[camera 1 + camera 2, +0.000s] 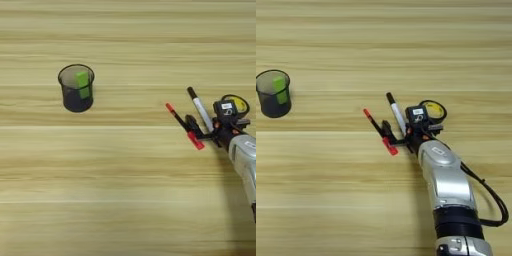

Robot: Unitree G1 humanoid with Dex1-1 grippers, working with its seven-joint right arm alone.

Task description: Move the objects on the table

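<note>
A dark mesh cup stands at the left with a green stick leaning inside it. At the right lie a thin black-and-red pen and, beside it, a white black-capped marker, both slanting down to the right. My right gripper rests on the table at their lower ends and is open: one black finger lies against the pen, and the marker's lower end sits between the jaws. The black tape ring with a yellow core lies just behind the gripper body, partly hidden by it.
The silver forearm runs in from the bottom right, with a black cable looping beside it. Bare wooden table spreads between the cup and the pen and along the front.
</note>
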